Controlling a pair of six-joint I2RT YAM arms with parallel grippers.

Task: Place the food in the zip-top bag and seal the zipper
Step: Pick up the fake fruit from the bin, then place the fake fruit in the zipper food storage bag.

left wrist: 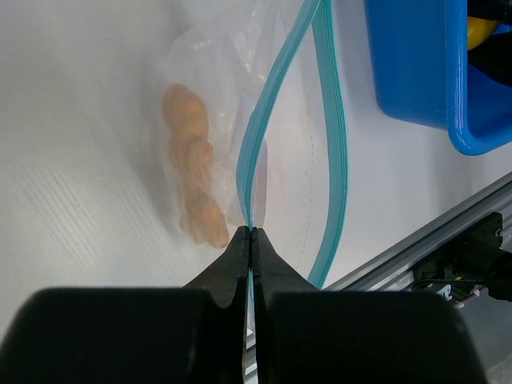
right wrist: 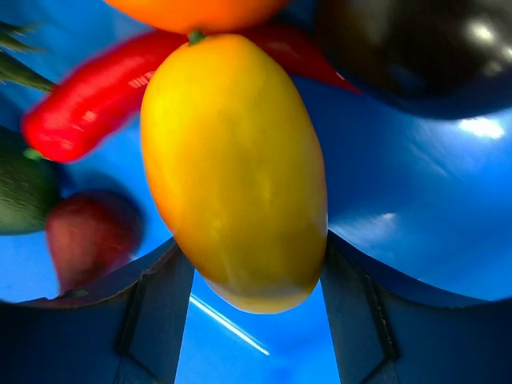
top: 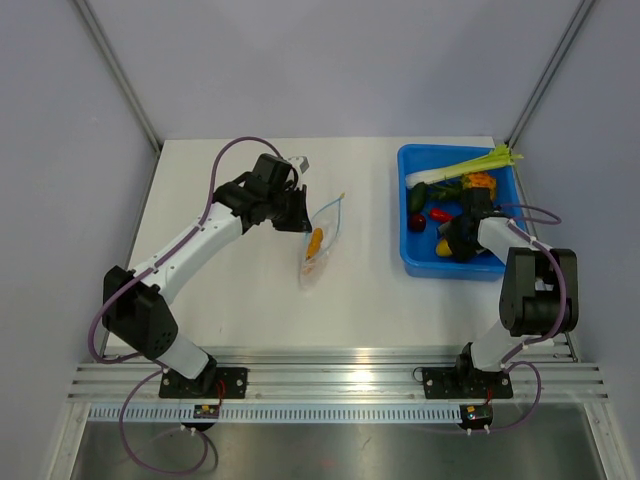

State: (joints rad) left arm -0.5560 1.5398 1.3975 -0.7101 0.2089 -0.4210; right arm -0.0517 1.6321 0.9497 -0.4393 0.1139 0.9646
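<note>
The clear zip-top bag (top: 320, 245) lies at the table's middle with the lumpy orange cluster (top: 316, 242) (left wrist: 192, 164) inside it. Its blue-green zipper (left wrist: 332, 120) gapes open in a loop. My left gripper (top: 295, 215) (left wrist: 250, 232) is shut on one lip of that strip. Down in the blue tray, my right gripper (top: 455, 240) (right wrist: 250, 240) is closing on the yellow oblong piece (right wrist: 232, 160), which fills the gap and touches both fingers (right wrist: 160, 312). A glossy red chili piece (right wrist: 88, 112) (top: 440, 214) lies just behind it.
The blue tray (top: 410, 255) (left wrist: 424, 64) stands at the right. It also holds a leek stalk (top: 465, 165), a round orange fruit (top: 480, 183), a green piece (top: 418, 200), a dark red piece (right wrist: 88, 236) and a dark glossy vegetable (right wrist: 424, 48). An aluminium rail (left wrist: 432, 232) runs along the near edge.
</note>
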